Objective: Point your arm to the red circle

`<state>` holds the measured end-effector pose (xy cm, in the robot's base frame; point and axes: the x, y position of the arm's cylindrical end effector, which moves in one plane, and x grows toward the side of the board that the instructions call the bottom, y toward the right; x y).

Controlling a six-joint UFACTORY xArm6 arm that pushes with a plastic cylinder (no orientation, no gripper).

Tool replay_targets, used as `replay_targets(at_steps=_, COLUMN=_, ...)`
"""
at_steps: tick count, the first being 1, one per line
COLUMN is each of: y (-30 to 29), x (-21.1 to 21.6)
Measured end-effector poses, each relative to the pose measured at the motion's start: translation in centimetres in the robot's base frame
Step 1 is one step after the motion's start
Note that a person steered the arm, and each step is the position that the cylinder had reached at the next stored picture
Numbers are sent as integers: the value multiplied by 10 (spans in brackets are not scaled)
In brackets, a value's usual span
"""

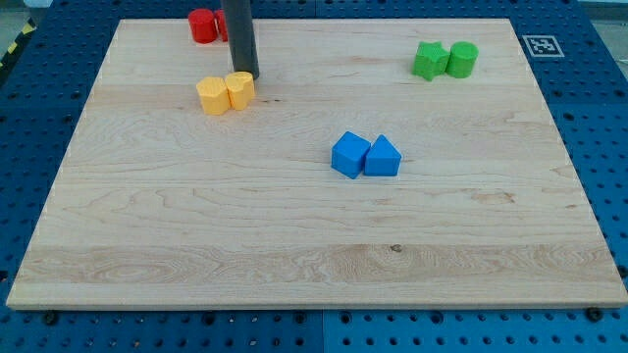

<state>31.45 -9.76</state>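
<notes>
A pale wooden board (314,235) with visible grain lies flat on a blue perforated bench (599,118), filling most of the frame. A black-and-white square marker (540,45) is fixed to the bench just off the board's corner at the view's top right, and a strip of yellow-and-black hazard tape (15,44) shows at the view's top left edge.

Six blocks are plainly countable on the board, in three touching pairs, plus red at the top. Two blue: a blue cube (349,154) and, touching it on the view's right, a blue wedge-like block (383,157), near the middle. Two green at the view's top right: a green star-like block (429,60) pressed against a green cylinder (462,59). Two yellow at the view's upper left: a yellow faceted block (212,96) touching a yellow heart-shaped block.

The red circle (202,25), a short red cylinder, sits at the board's top edge, on the view's upper left. A sliver of a second red block (222,25) shows beside it, mostly hidden behind the rod; its shape cannot be told.

The dark rod comes down from the view's top, and my tip (244,73) rests just behind the yellow heart-shaped block, below and to the view's right of the red circle, apart from it. The rod holds nothing; it has no jaws.
</notes>
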Motion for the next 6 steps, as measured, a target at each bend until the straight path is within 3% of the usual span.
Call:
replay_targets(at_steps=3, y=-109, x=-54)
replay_targets(at_steps=5, y=-103, x=-122)
replay_targets(at_steps=6, y=-101, x=-123)
